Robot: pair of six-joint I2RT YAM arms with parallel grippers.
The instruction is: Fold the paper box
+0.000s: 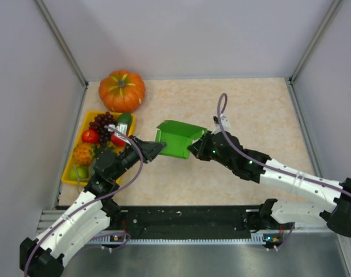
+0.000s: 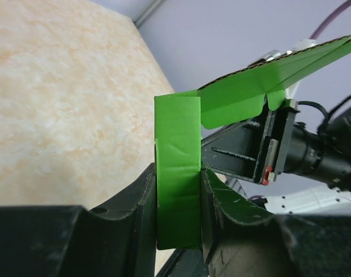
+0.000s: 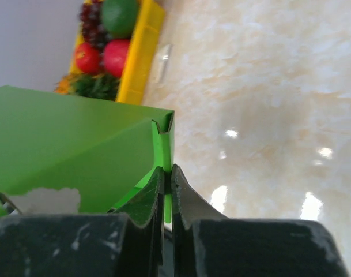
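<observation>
The bright green die-cut card paper box (image 1: pixel 176 138) is held in the air above mid-table, partly erected: walls are raised, flaps not yet closed. The left gripper (image 1: pixel 156 148) clamps its left panel. The right gripper (image 1: pixel 193 149) pinches its right edge.

You have no readable text, label, brand, number or sign in any of the 3 views; faint pale marks on the right arm's black housing (image 2: pixel 347 124) are too blurred to read.
</observation>
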